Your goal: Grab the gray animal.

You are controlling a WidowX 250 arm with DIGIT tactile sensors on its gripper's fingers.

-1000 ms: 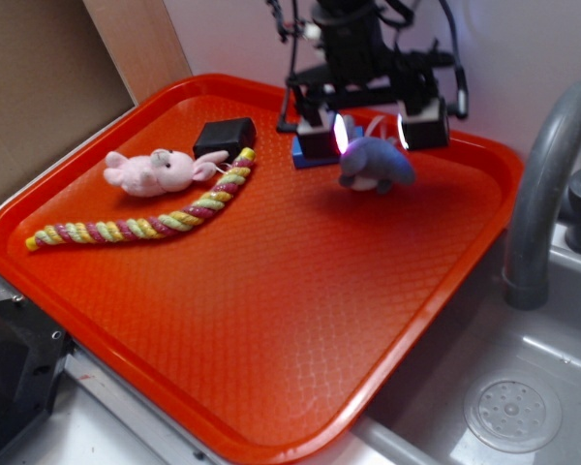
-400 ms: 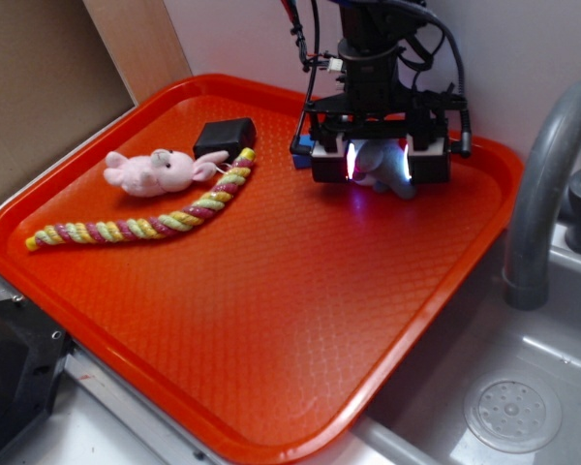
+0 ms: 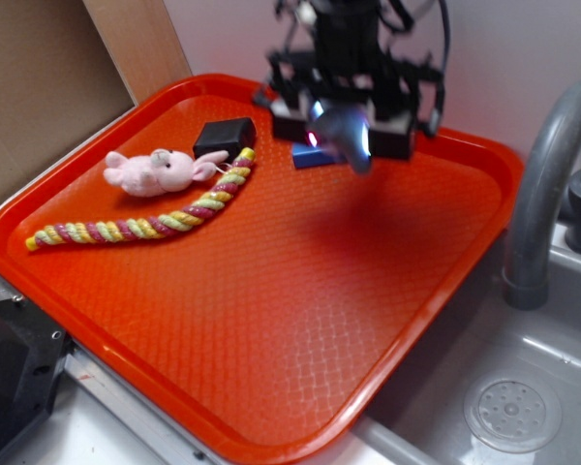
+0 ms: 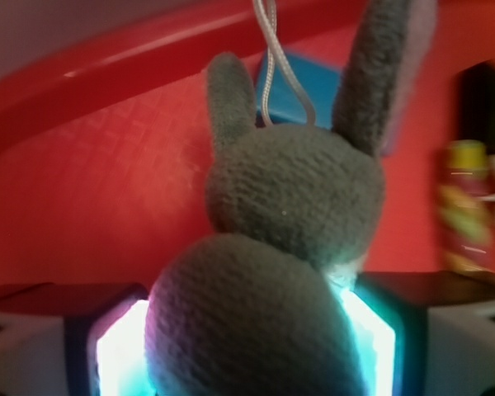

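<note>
Gray animal (image 3: 347, 134) clamped between the glowing fingers of the gripper (image 3: 341, 124), raised clear of the red tray (image 3: 271, 320) over its far edge, with a dark shadow cast on the tray surface below. Seen from the wrist, gray animal (image 4: 280, 247) filling most of the view, fuzzy body pressed between two lit pads (image 4: 120, 355) at the bottom corners, two fin-like points sticking up and a thin pale string loop (image 4: 272, 58) hanging between them. Gripper (image 4: 247, 363) still mostly open on the plush, both pads touching its sides. Just behind and below the held plush, a small blue block (image 3: 315, 155) lying on the tray. Left of that, a black box (image 3: 225, 137) near the tray's far rim, touching the end of a braided yellow-and-pink rope (image 3: 145, 223) that curves toward the left edge. Pink plush bunny (image 3: 155, 171) lying on its side just beside the rope, near the black box. To the right, off the tray, a gray faucet (image 3: 547, 194) arching over a gray sink (image 3: 508, 412) with a round drain. Exterior view slightly blurred around the arm.
</note>
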